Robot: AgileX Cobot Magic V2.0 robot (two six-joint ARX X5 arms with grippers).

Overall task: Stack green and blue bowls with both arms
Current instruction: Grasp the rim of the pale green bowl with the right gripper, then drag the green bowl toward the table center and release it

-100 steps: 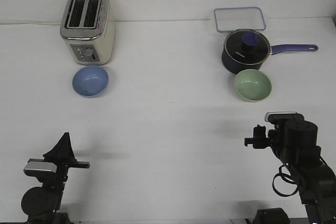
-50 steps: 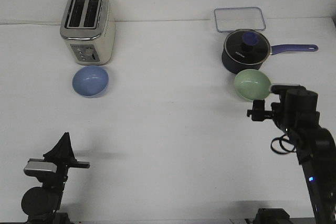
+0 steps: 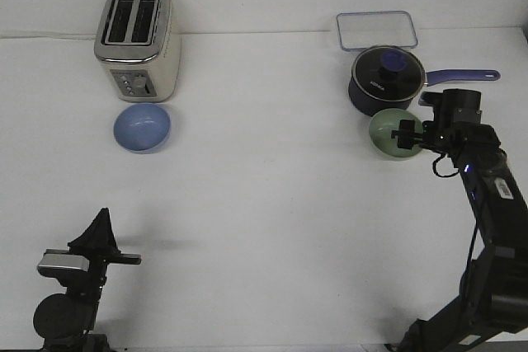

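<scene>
The green bowl [image 3: 386, 132] is small, round and matte, a pale mint shade with a plain inside; it sits on the white table [image 3: 264, 204] on the robot's right side, just in front of the dark saucepan [image 3: 384, 82] and close enough that their edges look to touch from this angle. The blue bowl [image 3: 142, 127] matches it in size and finish — a pale periwinkle, open side up — and rests well apart on the left side, just in front of the toaster [image 3: 137, 41]. The right gripper [image 3: 407, 135] is over the right part of the green bowl, and its dark body covers that stretch of the rim, so whether the fingers are touching the bowl is hard to make out; I cannot tell if its jaws are spread or closed. The left gripper [image 3: 101, 235] is low at the near left edge, well apart from both bowls, seen nearly end-on as a dark wedge — its jaws are closed. The saucepan has a lid with a purple knob and a purple handle [image 3: 466, 76] pointing right. Behind the pan lies a clear rectangular container lid [image 3: 376, 30].
</scene>
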